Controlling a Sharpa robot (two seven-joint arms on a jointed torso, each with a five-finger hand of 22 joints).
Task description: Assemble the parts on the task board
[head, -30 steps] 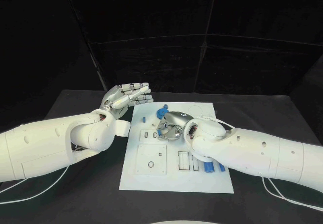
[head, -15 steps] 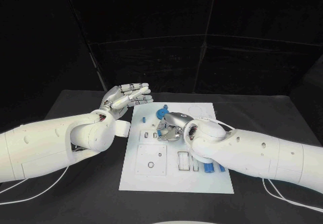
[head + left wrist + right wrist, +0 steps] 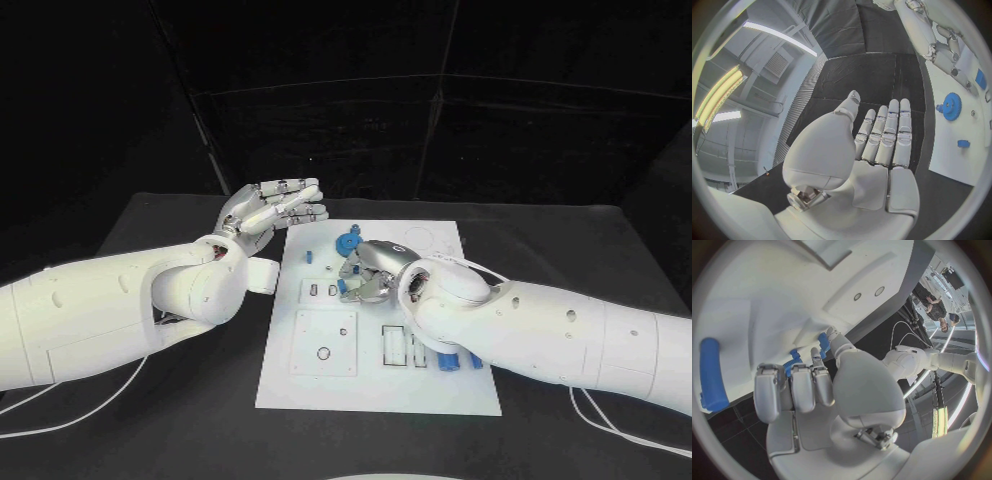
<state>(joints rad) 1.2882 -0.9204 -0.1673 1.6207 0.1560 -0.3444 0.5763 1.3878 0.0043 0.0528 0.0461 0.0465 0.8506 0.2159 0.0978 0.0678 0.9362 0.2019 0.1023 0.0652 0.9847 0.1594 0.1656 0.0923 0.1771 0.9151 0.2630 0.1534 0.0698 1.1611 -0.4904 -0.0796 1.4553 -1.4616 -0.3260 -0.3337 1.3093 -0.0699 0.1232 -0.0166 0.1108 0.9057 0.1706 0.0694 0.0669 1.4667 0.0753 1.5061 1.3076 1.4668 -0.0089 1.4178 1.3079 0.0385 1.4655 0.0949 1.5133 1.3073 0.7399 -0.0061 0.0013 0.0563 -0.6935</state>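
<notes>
Black table [image 3: 159, 230], white task board [image 3: 378, 385] flat at its middle, white cables [image 3: 58, 420] at its near corners.

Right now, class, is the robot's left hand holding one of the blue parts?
No. The left hand is raised beside the task board, fingers straight and together, holding nothing.

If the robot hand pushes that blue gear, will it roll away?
Probably not. The blue gear seems to lie flat on the board, so it would likely slide. Its round, toothed rim could roll if tipped on edge. It looks small and stiff.
</notes>
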